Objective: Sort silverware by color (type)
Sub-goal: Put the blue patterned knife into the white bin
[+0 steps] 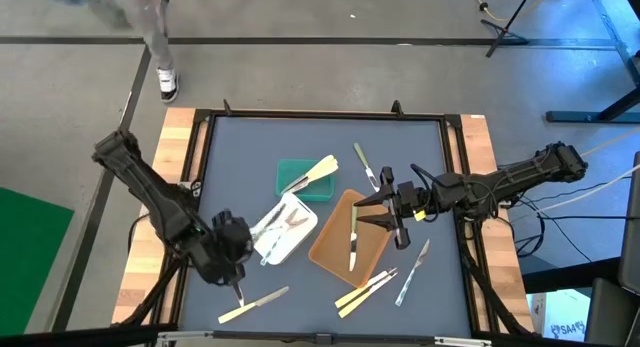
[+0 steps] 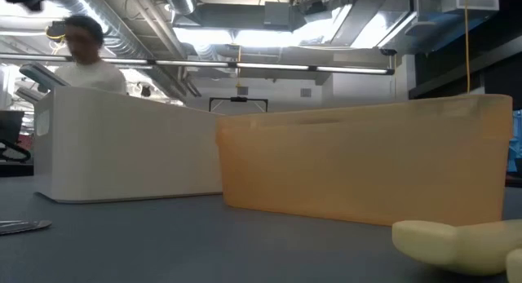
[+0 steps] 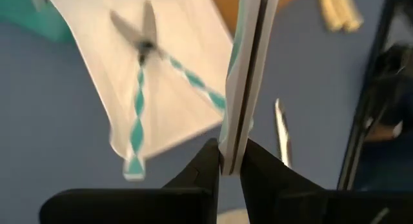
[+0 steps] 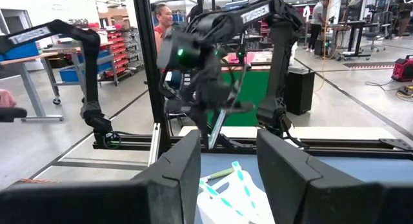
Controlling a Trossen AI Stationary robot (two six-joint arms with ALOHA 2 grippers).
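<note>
1. Gripping a translucent whitish utensil (image 3: pixel 248 75), the left claw (image 1: pixel 234 271) sits over the table's (image 1: pixel 240 147) near-left part, just beside the white tray (image 1: pixel 296 237); its fingers (image 3: pixel 203 169) are pinched nearly shut on the utensil's end, which sticks straight out between them.
2. Right claw (image 1: pixel 388 213) hovers at the brown tray's (image 1: pixel 335 252) right edge, fingers partly open, holding nothing.
3. White tray sits mid-table in front of the green tray (image 1: pixel 295 174) and left of the brown tray; it holds two crossed utensils with teal-striped handles (image 3: pixel 139 108).
4. Green tray lies behind the white one, with cream utensils (image 1: pixel 320 171) poking over its right edge.
5. Brown tray holds one olive-handled knife (image 1: pixel 353 237) lying lengthwise.
6. Loose on the table: a cream knife (image 1: pixel 255 304) near the front-left, just beside the left claw; a cream pair (image 1: pixel 362 290) at the brown tray's front corner; a translucent piece (image 1: pixel 412 271) right of them; another utensil (image 1: pixel 366 167) behind the brown tray.
7. Low view: white and brown tray walls side by side, a cream handle (image 2: pixel 457 240) close in front.
8. A person's leg and shoe (image 1: pixel 166 79) show on the floor beyond the table.
</note>
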